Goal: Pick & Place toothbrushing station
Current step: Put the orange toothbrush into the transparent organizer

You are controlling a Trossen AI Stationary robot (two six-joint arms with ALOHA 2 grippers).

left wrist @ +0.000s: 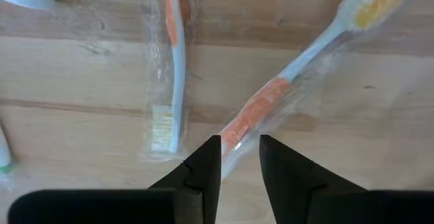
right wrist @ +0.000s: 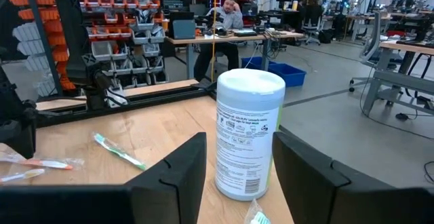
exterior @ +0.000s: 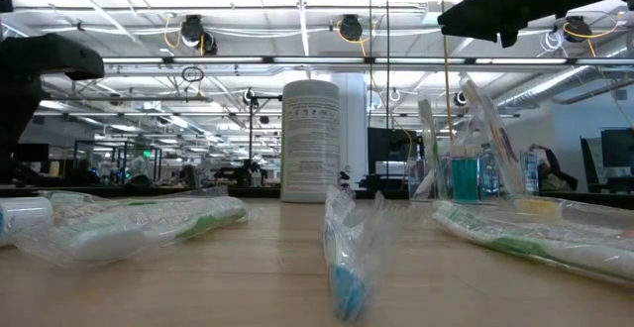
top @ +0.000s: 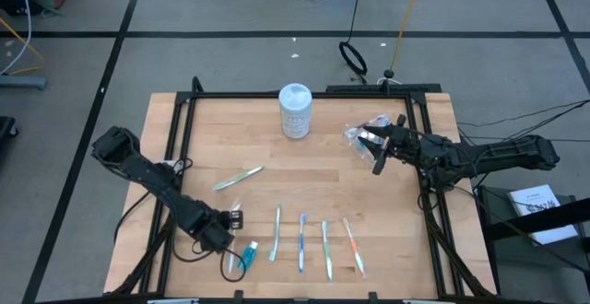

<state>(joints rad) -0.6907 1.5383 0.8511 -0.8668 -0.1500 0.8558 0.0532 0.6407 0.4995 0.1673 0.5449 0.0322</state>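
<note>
Several wrapped toothbrushes (top: 313,244) lie flat in a row near the table's front edge, and a green one (top: 240,177) lies farther back. A teal toothpaste tube (top: 249,251) lies beside my left gripper (top: 224,239), which points down at the front left and is part open above a wrapped orange-and-white toothbrush (left wrist: 298,68). Another orange-and-white toothbrush (left wrist: 173,68) lies on the wood beside it. The clear cup (exterior: 461,173), holding toothbrushes and a teal tube, stands at the back right. My right gripper (top: 371,149) hangs open and level just above it. My left gripper is above the toothbrush in its clear wrapper at the orange part of the handle (left wrist: 254,112), close to the handle's end, with its two fingers apart. The fingers come from above, pointing down, and are still above the handle. The brush slants away from them, bristle head (left wrist: 376,7) farthest off.
A tall white canister (top: 295,111) stands at the back middle, straight ahead of my right gripper (right wrist: 237,176). A black frame (top: 175,138) runs along the table's sides. A bare stretch of wood lies in the middle between the green toothbrush and the cup.
</note>
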